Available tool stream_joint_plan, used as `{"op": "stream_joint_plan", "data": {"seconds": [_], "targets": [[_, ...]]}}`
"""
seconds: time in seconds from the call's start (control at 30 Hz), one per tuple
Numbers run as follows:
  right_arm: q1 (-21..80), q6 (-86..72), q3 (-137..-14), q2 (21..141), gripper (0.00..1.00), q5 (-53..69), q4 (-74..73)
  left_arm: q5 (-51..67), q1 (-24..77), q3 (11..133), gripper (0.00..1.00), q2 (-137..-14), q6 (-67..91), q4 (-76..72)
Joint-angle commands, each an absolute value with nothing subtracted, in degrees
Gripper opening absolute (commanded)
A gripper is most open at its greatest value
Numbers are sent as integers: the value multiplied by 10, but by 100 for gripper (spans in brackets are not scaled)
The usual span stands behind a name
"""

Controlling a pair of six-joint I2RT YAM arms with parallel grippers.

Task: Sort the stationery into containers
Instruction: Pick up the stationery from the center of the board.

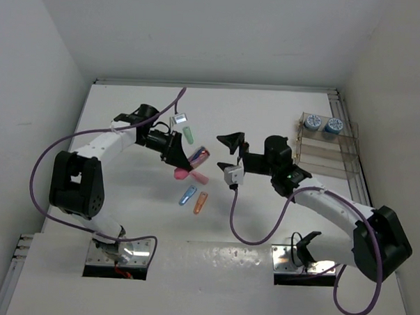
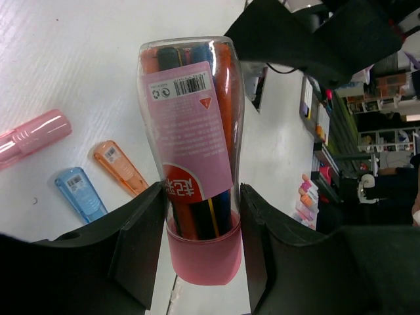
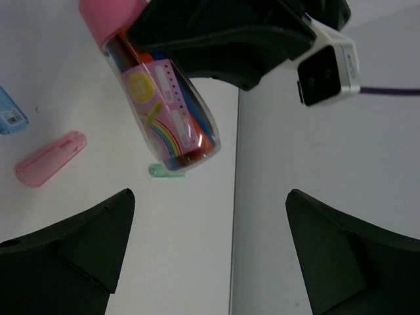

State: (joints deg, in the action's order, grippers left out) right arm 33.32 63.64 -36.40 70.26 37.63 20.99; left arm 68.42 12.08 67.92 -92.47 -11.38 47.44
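My left gripper (image 1: 184, 158) is shut on a clear marker-like tube (image 1: 198, 156) with a pink cap and pink label, and holds it above the table. In the left wrist view the tube (image 2: 193, 151) sits squeezed between both fingers (image 2: 141, 243). My right gripper (image 1: 229, 153) is open and empty, just right of the tube, which hangs ahead of it (image 3: 164, 125). Capsules lie on the table: green (image 1: 189, 134), pink (image 1: 197, 177), blue (image 1: 187, 194) and orange (image 1: 200, 202). The clear box (image 1: 326, 157) stands at the far right with two blue-and-white rolls (image 1: 312, 122) (image 1: 333, 125) in it.
White walls close in the table on three sides. A metal rail (image 1: 359, 171) runs along the right edge behind the box. Purple cables (image 1: 252, 232) loop from both arms over the near part of the table.
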Motion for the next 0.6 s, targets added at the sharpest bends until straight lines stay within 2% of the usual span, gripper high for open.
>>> {"op": "stream_joint_plan", "data": {"seconds": [0.0, 0.23, 0.5, 0.57], "targets": [[352, 712, -372, 710, 95, 406, 216, 720, 129, 675, 0, -890, -107, 461], [390, 816, -401, 736, 95, 400, 120, 708, 145, 689, 0, -908, -107, 464], [424, 825, -439, 783, 93, 364, 105, 685, 170, 703, 0, -923, -124, 477], [430, 824, -445, 789, 89, 359, 103, 683, 174, 705, 0, -924, -123, 476]]}}
